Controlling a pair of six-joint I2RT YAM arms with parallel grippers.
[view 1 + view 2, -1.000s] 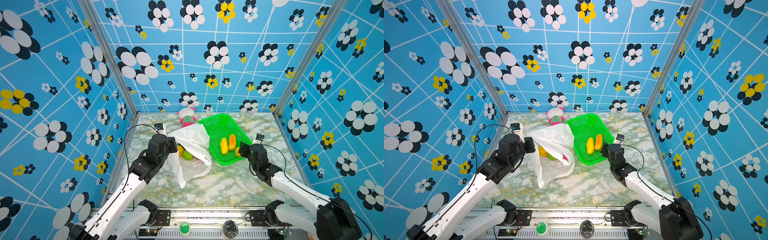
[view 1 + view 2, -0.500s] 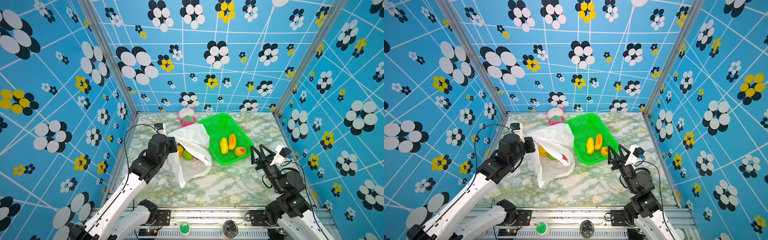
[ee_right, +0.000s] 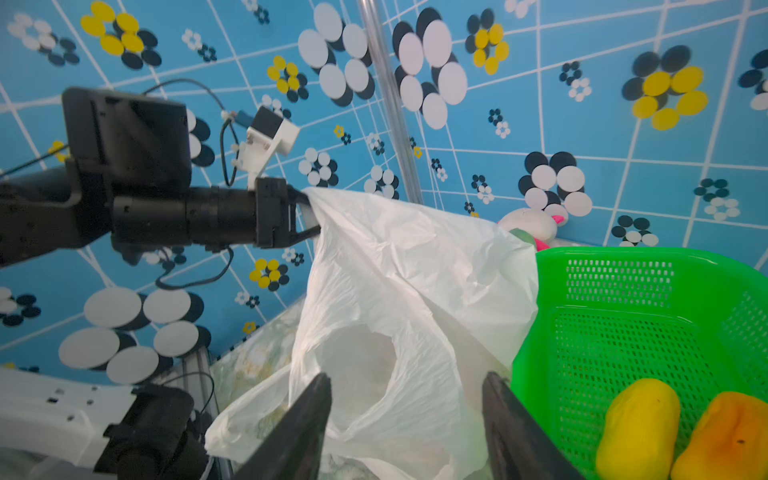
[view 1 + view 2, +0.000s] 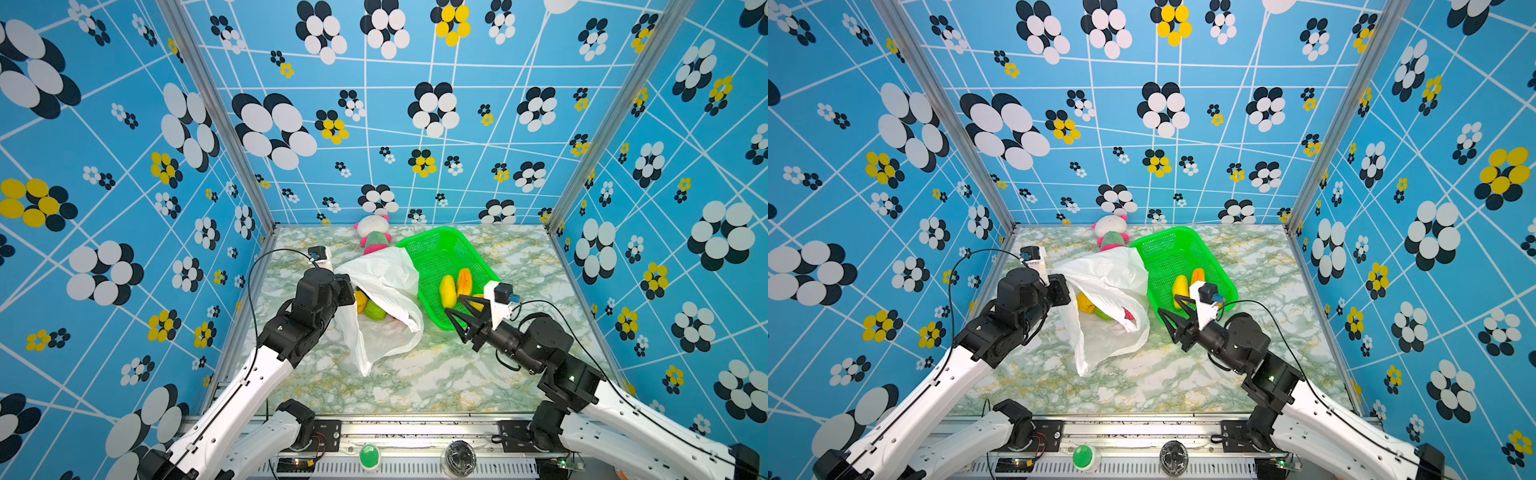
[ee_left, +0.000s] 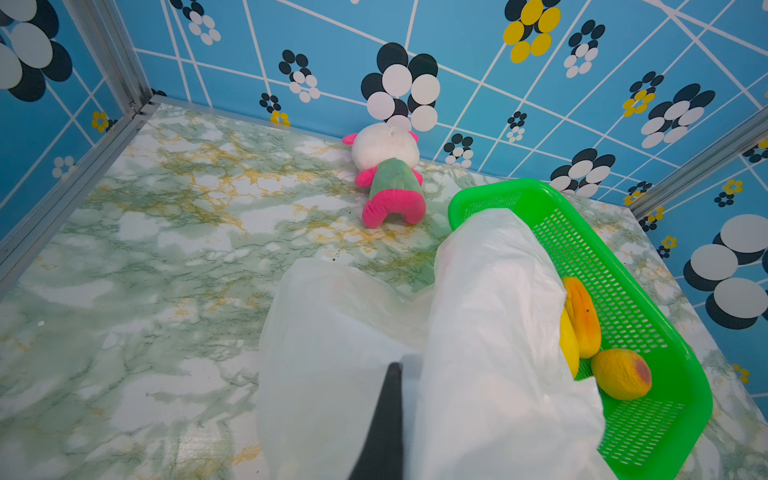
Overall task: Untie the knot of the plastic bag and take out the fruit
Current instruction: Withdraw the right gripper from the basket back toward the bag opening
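The plastic bag (image 4: 386,282) (image 4: 1104,274) lies left of the green basket, its mouth gaping open. The knot is out of view. My left gripper (image 4: 351,287) (image 3: 309,216) is shut on the bag's upper edge (image 5: 478,332) and holds it up. Fruit shows inside the bag: a yellow one (image 4: 1086,303), a green one (image 4: 1104,313) and a pinkish red one (image 4: 1129,314). My right gripper (image 4: 451,303) (image 3: 407,376) hangs open and empty at the basket's near corner, pointing at the bag's mouth (image 3: 415,270). Three fruits lie in the basket: yellow (image 5: 568,345), orange (image 5: 582,316), yellow-red (image 5: 621,374).
The green mesh basket (image 4: 436,239) (image 5: 519,185) stands at the back right, with the bag leaning over its left rim. A white, pink and green plush doll (image 4: 374,232) (image 5: 390,174) lies by the back wall. Patterned blue walls close in three sides.
My right gripper left the yellow-red fruit in the basket, drew back to the right, then swung left toward the bag's mouth, jaws narrowing. The left gripper has kept still on the bag.
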